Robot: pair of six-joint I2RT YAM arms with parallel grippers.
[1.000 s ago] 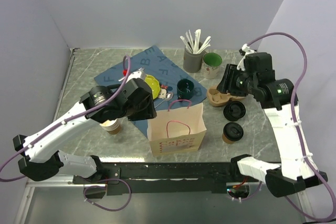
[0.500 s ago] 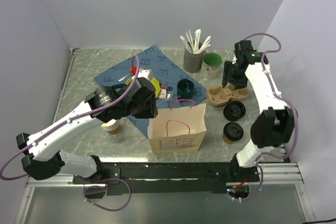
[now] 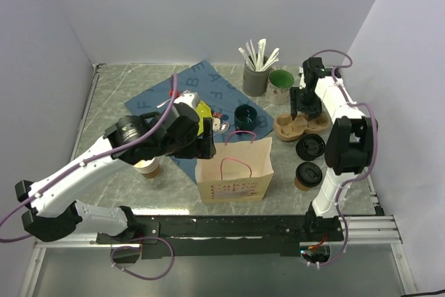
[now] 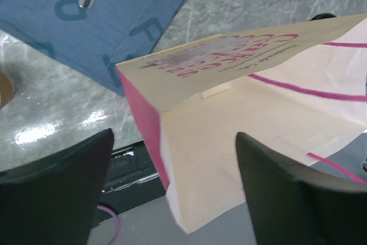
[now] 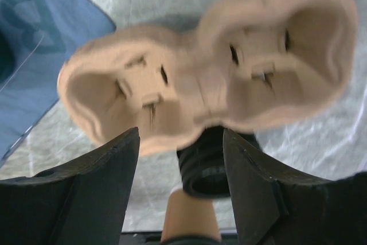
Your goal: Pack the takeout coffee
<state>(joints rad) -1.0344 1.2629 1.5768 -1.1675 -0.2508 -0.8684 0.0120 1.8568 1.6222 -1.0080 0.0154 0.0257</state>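
We see the left gripper (image 4: 173, 142) spread wide, with the left top edge of the paper bag (image 3: 233, 172) between its fingers. The bag stands upright near the front edge of the bench (image 3: 104, 102). The takeout coffee (image 3: 306, 175), lidded, stands right of the bag, near the front right corner. Behind it, past a loose black lid (image 3: 310, 147), the right gripper (image 5: 180, 139) hangs open over the pulp cup carrier (image 3: 300, 124).
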